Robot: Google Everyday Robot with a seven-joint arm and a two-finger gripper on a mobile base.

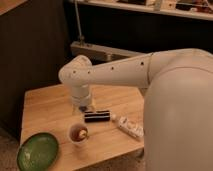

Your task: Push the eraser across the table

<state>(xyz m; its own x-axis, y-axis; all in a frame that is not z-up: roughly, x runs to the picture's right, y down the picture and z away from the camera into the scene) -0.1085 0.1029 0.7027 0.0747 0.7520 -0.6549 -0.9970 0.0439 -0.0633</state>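
The eraser [96, 116], a small black bar with a paler band, lies on the light wooden table [47, 107] near its middle, long side left to right. My white arm reaches in from the right and bends down over the table. My gripper [83, 107] hangs below the wrist just behind and left of the eraser, well above it. The wrist hides most of the gripper. A flat blue pad [85, 108] peeks out under the gripper.
A white cup [78, 134] with brown contents stands in front of the eraser. A green plate [38, 151] sits at the front left corner. A white oblong block [130, 127] with dark marks lies right of the eraser. A dark wall and a shelf stand behind.
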